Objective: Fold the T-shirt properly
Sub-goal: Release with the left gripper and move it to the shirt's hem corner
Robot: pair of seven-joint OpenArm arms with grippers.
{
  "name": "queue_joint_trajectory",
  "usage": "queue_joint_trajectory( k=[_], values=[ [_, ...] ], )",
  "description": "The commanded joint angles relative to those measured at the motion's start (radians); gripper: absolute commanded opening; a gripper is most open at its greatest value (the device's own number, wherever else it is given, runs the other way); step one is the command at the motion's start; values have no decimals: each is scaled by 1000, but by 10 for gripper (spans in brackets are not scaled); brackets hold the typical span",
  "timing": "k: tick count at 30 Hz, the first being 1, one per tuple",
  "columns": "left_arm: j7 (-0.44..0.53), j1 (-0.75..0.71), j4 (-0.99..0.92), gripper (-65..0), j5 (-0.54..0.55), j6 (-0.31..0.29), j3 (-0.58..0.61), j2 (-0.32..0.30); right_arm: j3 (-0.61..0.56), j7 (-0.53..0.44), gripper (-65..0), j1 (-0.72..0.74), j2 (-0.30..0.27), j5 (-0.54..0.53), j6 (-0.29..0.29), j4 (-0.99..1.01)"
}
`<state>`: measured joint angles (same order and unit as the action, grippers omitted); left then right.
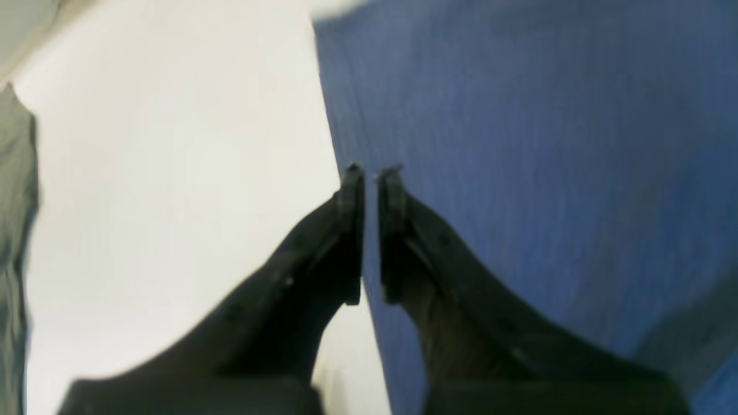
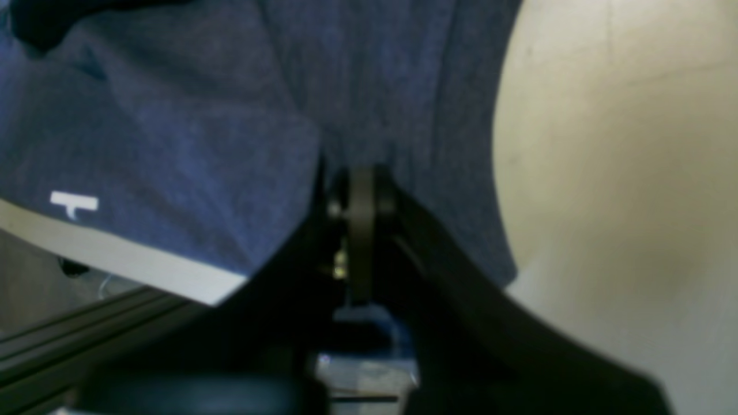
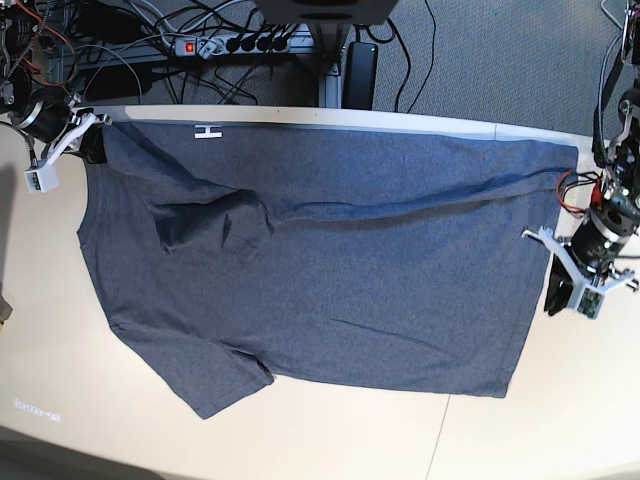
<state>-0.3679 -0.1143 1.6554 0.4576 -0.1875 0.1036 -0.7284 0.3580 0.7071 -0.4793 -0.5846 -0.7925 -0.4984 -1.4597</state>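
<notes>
The slate-blue T-shirt [image 3: 350,260] lies spread across the table, its hem toward the right. One sleeve [image 3: 215,385] sticks out at the front left and the other [image 3: 215,225] is folded onto the body. My right gripper [image 3: 92,145] is at the shirt's far left corner. In the right wrist view it [image 2: 360,173] is shut on bunched shirt cloth [image 2: 173,127]. My left gripper [image 3: 556,290] is just off the hem at the right. In the left wrist view it [image 1: 372,170] is shut but for a thin slit, over the shirt's edge [image 1: 519,144], with no cloth seen between the fingers.
A white mark [image 3: 208,131] is on the shirt near its far edge and also shows in the right wrist view [image 2: 74,203]. A power strip [image 3: 235,43] and cables lie on the floor beyond. Bare table [image 3: 330,440] runs along the front.
</notes>
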Motion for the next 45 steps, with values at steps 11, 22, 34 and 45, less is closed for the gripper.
queue_joint_trajectory(
  k=[11, 22, 34, 45],
  values=[
    [126, 215, -419, -547, 21, 10, -7, 46, 1, 45, -650, -3, -14, 100, -74, 4],
    [174, 231, -436, -547, -144, 145, -7, 50, 1, 45, -650, -3, -14, 101, -74, 4],
    [39, 250, -438, -286, 17, -65, -7, 50, 1, 45, -650, 8, -14, 93, -74, 4],
    [-93, 540, -888, -286, 385, -387, -7, 98, 1, 45, -650, 8, -14, 93, -74, 4]
  ],
)
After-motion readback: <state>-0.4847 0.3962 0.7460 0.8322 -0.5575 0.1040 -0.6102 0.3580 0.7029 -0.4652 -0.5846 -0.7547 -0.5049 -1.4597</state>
